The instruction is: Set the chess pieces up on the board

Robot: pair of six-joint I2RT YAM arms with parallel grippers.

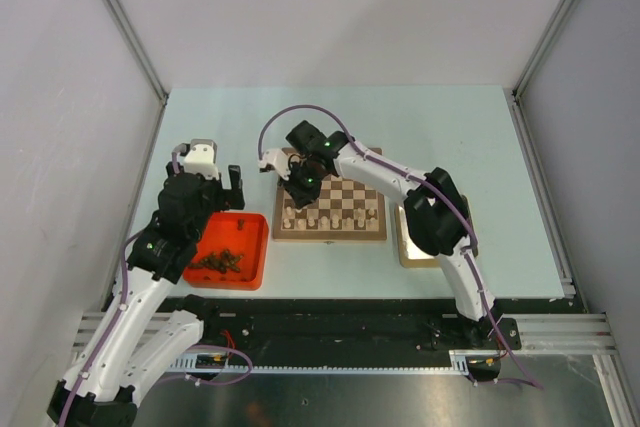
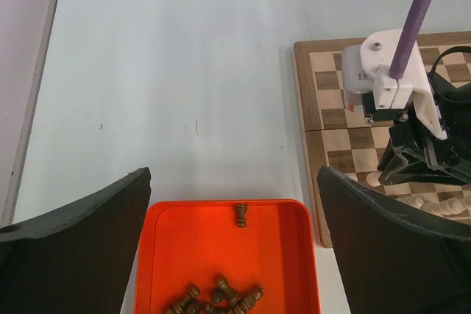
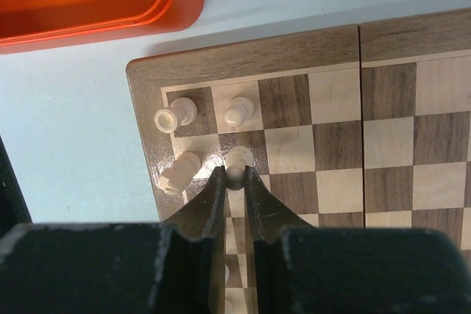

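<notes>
The board (image 1: 331, 236) lies mid-table, with pale chess pieces (image 1: 322, 217) standing in a row along its near edge. My right gripper (image 3: 234, 174) is shut on a pale pawn (image 3: 238, 159), which rests on a dark square near the board's corner (image 3: 147, 79). A rook (image 3: 175, 116), another pawn (image 3: 238, 110) and a tilted piece (image 3: 180, 173) stand close by. My left gripper (image 2: 234, 182) hangs open over the red tray (image 2: 294, 255), holding nothing. In the tray lie several dark chess pieces (image 2: 221, 299) and a single one (image 2: 241, 215) by its far wall.
The red tray (image 1: 255, 257) sits left of the board, almost touching it. A gold tin (image 1: 406, 242) lies right of the board under my right arm. Pale walls with metal rails enclose the table on three sides.
</notes>
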